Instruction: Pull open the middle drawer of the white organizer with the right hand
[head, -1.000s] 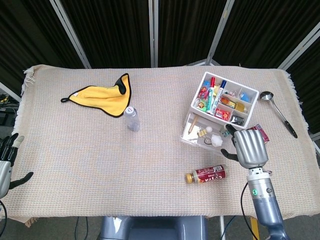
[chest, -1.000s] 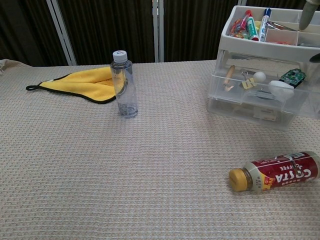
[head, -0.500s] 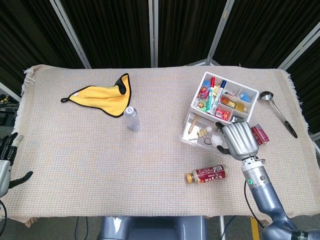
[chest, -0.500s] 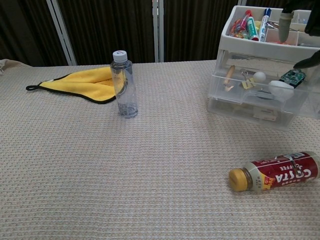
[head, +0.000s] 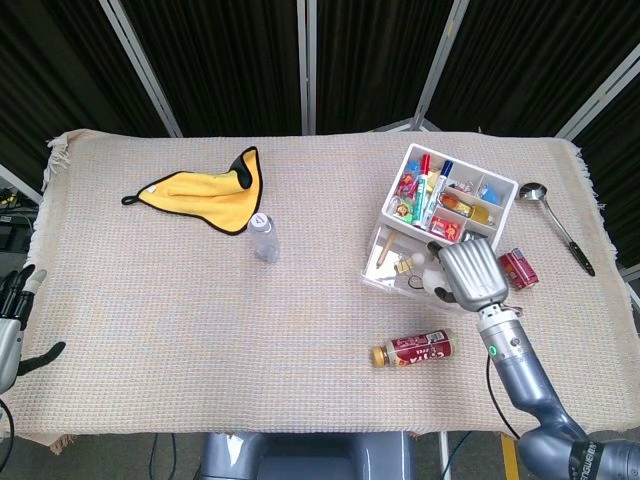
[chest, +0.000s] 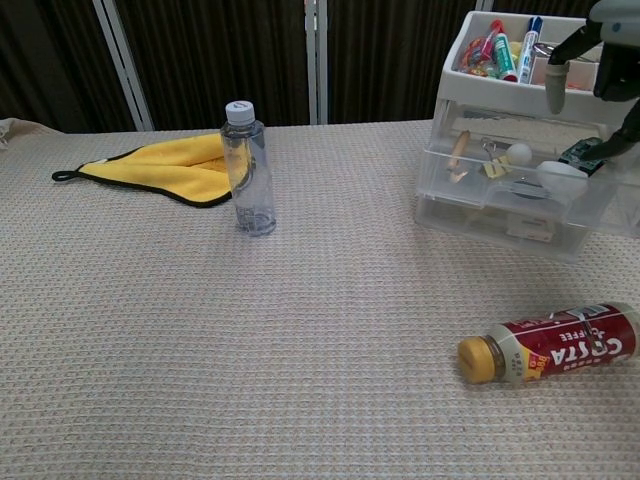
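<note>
The right hand (head: 468, 272) hovers over the near right corner of the pulled-out middle drawer (head: 402, 268) of the white plastic organizer (head: 450, 203), at the worktop's far right. Its fingers (chest: 556, 90) are spread and point down, holding nothing. The left hand (head: 12, 325) hovers open at the near left edge.
</note>
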